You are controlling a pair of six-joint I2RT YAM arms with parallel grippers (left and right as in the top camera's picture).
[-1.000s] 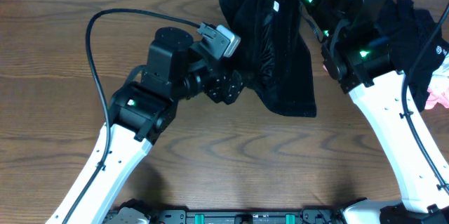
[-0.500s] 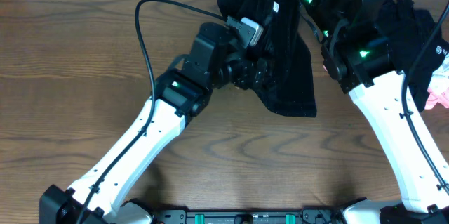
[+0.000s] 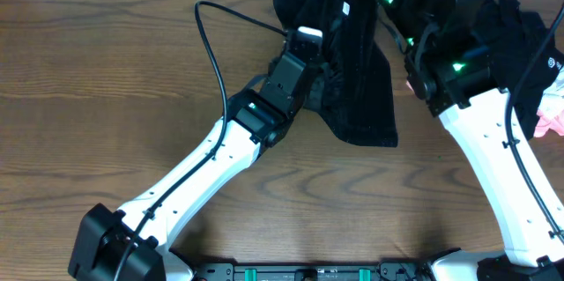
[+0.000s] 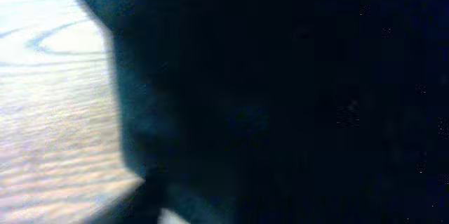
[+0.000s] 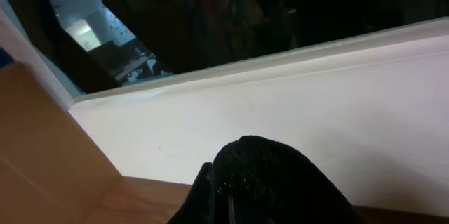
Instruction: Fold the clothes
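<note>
Left: your left arm (image 3: 211, 153) stretches diagonally over the table (image 3: 88, 78), with its cable (image 3: 207, 39) looping free above the wood. Twist the wrist hard and that loop could catch on the arm.

Centre-left: the left gripper (image 3: 319, 77) is nosed into the left edge of the clothes (image 3: 366, 96), a black fuzzy garment draped in a bunch at top centre. Whether its lower end touches the table is unclear. The wrist view is mostly dark knit and the fingers are hidden, so you cannot tell whether the jaws stand wide, narrow, or on fabric.
- Risk: a blind pinch takes several layers, or none. Either way the fold line likely comes out crooked.

Centre-right: the right gripper (image 5: 231, 189) is clamped on a small tuft of the knit, holding the garment up.
- Risk: it is a thin bite on fuzzy cloth. A sideways tug from the left could slip it out and drop the garment in a heap.

Far right: a dark pile (image 3: 515, 25) and a pink cloth (image 3: 551, 122) lie beside the right arm. A wide swing could drag them into the work.
</note>
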